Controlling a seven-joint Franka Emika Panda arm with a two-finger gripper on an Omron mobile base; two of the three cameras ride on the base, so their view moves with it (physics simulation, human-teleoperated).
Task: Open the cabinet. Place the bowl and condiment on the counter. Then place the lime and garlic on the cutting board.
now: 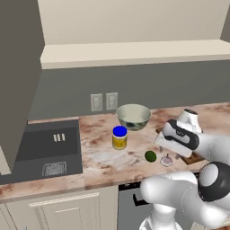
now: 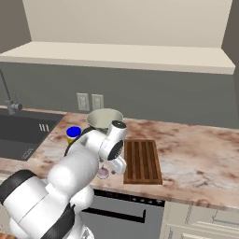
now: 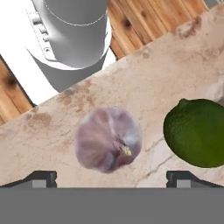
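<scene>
The garlic (image 3: 108, 144) lies on the counter (image 1: 103, 157), pale pink with a small tip, and the green lime (image 3: 197, 132) sits close beside it. My gripper (image 3: 112, 179) hangs just above the garlic, open, with one fingertip on each side and nothing held. In the left base view the lime (image 1: 150, 156) and garlic (image 1: 166, 160) sit just left of the cutting board (image 2: 142, 161). The bowl (image 1: 133, 117) and the blue-lidded condiment (image 1: 119, 137) stand on the counter farther back. The cabinet (image 1: 134, 54) shows its pale shelf above.
A dark sink (image 1: 45, 148) is set into the counter at the left, with a faucet (image 2: 9, 100) behind it. Two wall outlets (image 1: 103, 102) sit behind the bowl. Bare counter (image 2: 196, 154) stretches right of the board.
</scene>
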